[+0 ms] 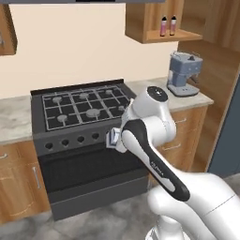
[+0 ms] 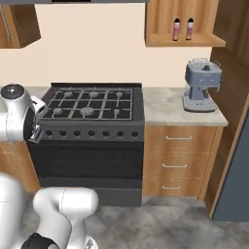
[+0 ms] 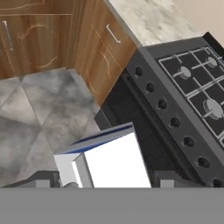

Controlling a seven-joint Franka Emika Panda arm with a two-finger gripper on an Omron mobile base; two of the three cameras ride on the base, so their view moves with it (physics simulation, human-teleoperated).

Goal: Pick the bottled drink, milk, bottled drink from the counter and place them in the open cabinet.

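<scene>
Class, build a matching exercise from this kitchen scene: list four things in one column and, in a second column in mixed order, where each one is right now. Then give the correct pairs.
Things
1. bottled drinks
2. milk
3. coffee machine
4. stove

Places
A. on the counter, right of the stove
B. between the fingers of the gripper
C. on the shelf of the open cabinet
D. set between two stretches of counter

Pairs: 1-C, 2-B, 3-A, 4-D

Two base views from behind the arm, sharing the stove (image 1: 84, 110), hand view close, angled down its front.
</scene>
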